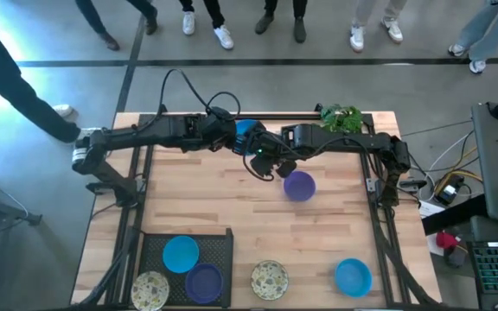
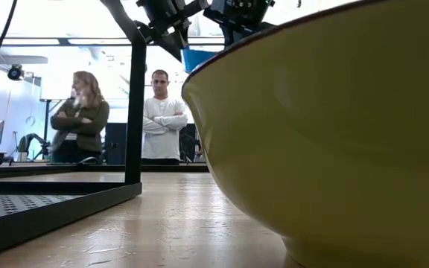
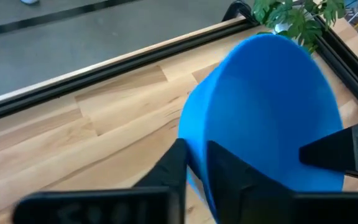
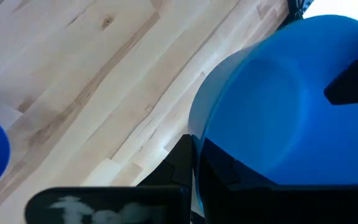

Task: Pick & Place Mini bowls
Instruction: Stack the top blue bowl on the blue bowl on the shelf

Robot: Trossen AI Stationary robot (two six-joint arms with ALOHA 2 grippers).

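I count seven mini bowls in the high view. Three are blue: one on the black tray (image 1: pixel 223 246) at (image 1: pixel 181 254), one loose near the table's (image 1: pixel 206 199) front right corner at (image 1: pixel 353 276), and one held up between the two arms at (image 1: pixel 249 131). Two are purple, one on the tray (image 1: pixel 204 282) and one on bare wood just in front of the grippers (image 1: pixel 299 185). Two are speckled cream, one at the tray's front left corner (image 1: pixel 150 290) and one just right of the tray (image 1: pixel 270 278).

The left gripper (image 3: pixel 194 165) pinches the raised blue bowl's rim, one finger on each side of the wall. The right gripper (image 4: pixel 194 162) is clamped on the same bowl's rim (both arms share it). The wrist views show these grips. The low view is mostly filled by the cream bowl's outer wall (image 2: pixel 334 141), with two people (image 2: pixel 118 119) standing behind. The plant (image 1: pixel 340 117) sits at the table's far edge.
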